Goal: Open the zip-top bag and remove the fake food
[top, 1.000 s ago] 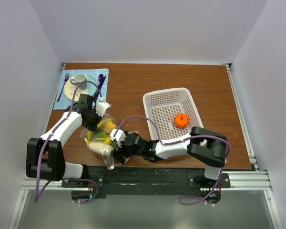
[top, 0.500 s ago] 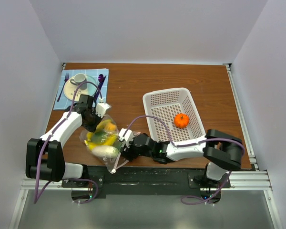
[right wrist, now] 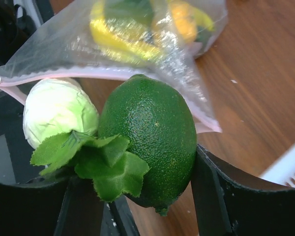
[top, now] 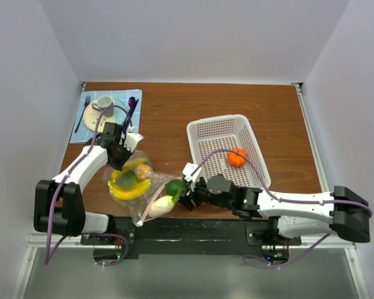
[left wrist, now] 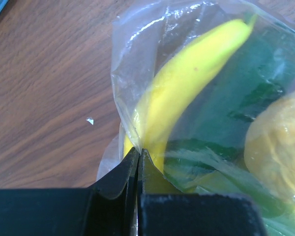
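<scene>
I could read nothing: no words, labels, brand marks or numbers showed on the clear bag (right wrist: 54, 49), the white basket (top: 218, 143), or anything else on the desk (top: 168, 106).

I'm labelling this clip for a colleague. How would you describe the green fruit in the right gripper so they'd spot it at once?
Near the table's front edge, between the clear zip-top bag and the white basket, the right gripper holds a dark green fruit. It is round and pebbly-skinned with no leaves attached, unlike the pale cabbage-like piece beside it.
</scene>
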Controlling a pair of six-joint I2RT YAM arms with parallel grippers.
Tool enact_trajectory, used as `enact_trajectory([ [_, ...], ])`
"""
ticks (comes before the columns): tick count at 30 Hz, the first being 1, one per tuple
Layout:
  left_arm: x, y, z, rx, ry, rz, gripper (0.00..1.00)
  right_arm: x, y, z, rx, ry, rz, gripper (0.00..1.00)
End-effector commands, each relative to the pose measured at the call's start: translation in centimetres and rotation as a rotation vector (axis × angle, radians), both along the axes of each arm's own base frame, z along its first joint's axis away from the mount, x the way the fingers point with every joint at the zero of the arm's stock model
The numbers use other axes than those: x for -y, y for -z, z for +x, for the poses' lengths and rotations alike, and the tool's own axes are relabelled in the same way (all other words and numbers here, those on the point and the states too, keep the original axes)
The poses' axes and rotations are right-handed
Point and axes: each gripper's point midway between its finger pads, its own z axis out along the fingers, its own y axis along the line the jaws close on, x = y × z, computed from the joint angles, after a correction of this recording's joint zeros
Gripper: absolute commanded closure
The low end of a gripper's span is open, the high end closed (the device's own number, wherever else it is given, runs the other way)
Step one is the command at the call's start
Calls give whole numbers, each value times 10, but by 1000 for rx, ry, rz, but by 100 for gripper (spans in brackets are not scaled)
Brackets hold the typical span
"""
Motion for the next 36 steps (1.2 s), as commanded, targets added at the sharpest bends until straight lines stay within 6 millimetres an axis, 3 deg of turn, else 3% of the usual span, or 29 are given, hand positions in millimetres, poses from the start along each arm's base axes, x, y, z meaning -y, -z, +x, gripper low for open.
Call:
enact_trajectory([
  [1,-1,-4,12,41,-19,1,97,29,-9,12,61,93,-49,93],
  [8,0,-3,10,35,-17,-5,98,65,-43,62,121,315,-49,98],
  [14,2,1,5,28,-14,-15,98,116,-78,121,177,630,-6,100],
  [19,3,5,1,20,-8,-21,99,153,-91,156,174,850,-22,100],
  [26,3,8,-4,21,2,-24,99,189,-85,178,142,1082,-36,100],
  [34,5,9,-9,13,3,-38,100,186,-37,203,37,1153,-178,100],
  [35,5,7,-9,17,3,-39,100,185,-29,204,22,1154,-217,95],
  [36,6,5,-8,20,4,-42,100,183,-27,205,13,1150,-236,70],
])
